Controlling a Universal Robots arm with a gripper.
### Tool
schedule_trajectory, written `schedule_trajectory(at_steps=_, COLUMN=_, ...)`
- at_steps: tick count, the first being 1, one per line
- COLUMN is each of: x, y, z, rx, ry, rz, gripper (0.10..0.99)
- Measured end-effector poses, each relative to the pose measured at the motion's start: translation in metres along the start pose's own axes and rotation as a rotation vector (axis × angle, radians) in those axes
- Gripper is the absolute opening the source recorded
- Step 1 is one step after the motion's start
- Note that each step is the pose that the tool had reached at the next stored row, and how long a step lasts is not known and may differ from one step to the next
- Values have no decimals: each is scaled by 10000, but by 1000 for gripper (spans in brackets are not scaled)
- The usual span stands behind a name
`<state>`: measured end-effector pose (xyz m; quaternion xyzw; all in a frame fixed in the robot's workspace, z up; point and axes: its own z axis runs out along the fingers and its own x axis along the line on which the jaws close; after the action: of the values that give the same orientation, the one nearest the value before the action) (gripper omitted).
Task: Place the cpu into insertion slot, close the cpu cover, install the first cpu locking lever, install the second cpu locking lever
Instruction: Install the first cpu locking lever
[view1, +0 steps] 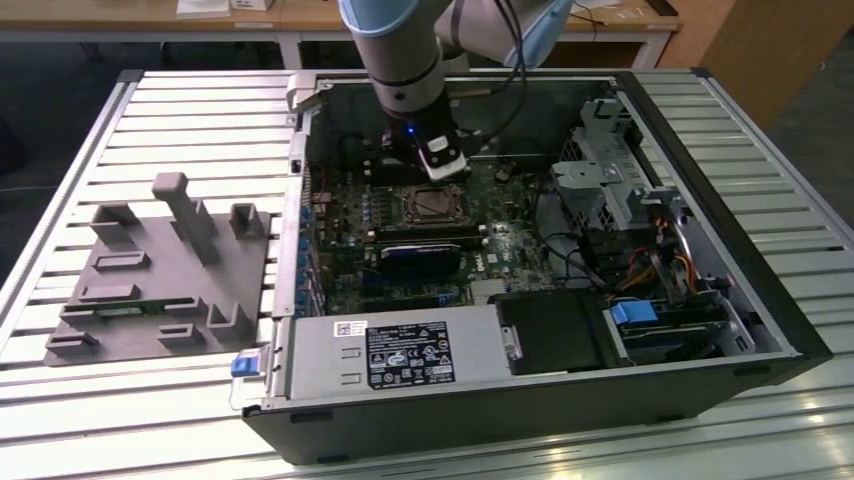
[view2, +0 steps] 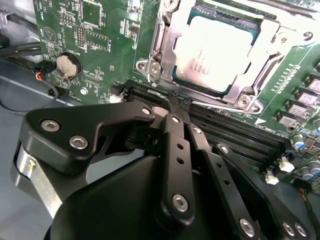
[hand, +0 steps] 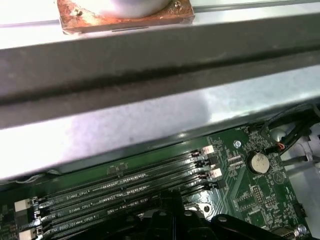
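Claw (view2: 176, 102) clenched on nothing, tips by the insertion slot (view2: 220, 50); cpu (view2: 216, 52) seated inside, cpu cover (view2: 167, 50) down. Risk: slipping off thin locking lever (view2: 220, 106), scraping memory slots (view2: 235, 132) beside socket.

Little plainly readable anywhere; print seen as follows.

In the exterior view, lower middle of the frame: large black label (view1: 407, 352) on the silver power supply housing, dense with white lines and symbols, too small to make out. Just to its left, a smaller white sticker (view1: 350, 327), likewise illegible.

In the second wrist view: faint etched lines on the cpu (view2: 212, 50) lid, blurred; white silkscreen codes on the green motherboard (view2: 65, 20), not decipherable.

In the first wrist view: rows of tiny white lettering between the memory slots (hand: 100, 192), with DIMM and CPU1 legible, and a stamped mark on the coin cell (hand: 259, 161), unreadable.
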<state>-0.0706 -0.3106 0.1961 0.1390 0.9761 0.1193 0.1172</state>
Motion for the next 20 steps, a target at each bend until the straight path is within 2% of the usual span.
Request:
schedule_trajectory(at_steps=3, x=4, y=9, z=6, rx=218, ry=-70, rz=-34, gripper=106)
schedule_trajectory(at_steps=4, x=6, y=15, z=8, rx=260, ry=-81, rz=-41, gripper=106)
schedule_trajectory(at_steps=14, x=25, y=68, z=21, rx=302, ry=-93, rz=-48, gripper=106)
schedule_trajectory(at_steps=20, x=29, y=69, z=32, rx=459, ry=-140, rz=-67, gripper=106)
